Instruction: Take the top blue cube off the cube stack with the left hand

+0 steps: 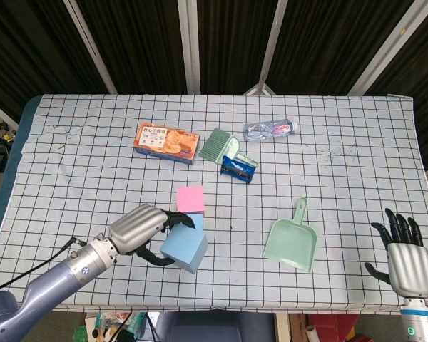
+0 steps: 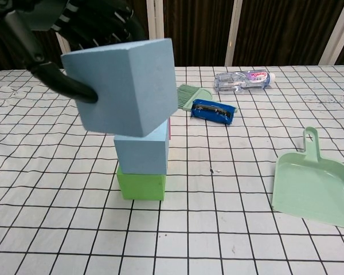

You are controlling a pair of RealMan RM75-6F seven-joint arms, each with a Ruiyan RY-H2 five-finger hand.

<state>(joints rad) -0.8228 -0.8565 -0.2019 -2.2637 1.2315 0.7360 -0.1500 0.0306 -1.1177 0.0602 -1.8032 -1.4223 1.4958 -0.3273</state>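
My left hand (image 1: 139, 231) grips a light blue cube (image 1: 184, 248) and holds it in the air, clear of the stack. Seen from the chest, this cube (image 2: 123, 86) looms large and tilted, with the hand (image 2: 86, 23) above it and dark fingers (image 2: 63, 83) on its left face. Below it stands the stack: another blue cube (image 2: 142, 152) on a green cube (image 2: 140, 186). A pink cube (image 1: 190, 199) sits just behind the stack. My right hand (image 1: 406, 256) hovers at the table's near right corner, fingers spread, holding nothing.
An orange snack box (image 1: 167, 141), a green brush (image 1: 217, 142), a blue packet (image 1: 239, 169) and a plastic bottle (image 1: 269, 130) lie at the back. A green dustpan (image 1: 292, 242) lies to the right of the stack.
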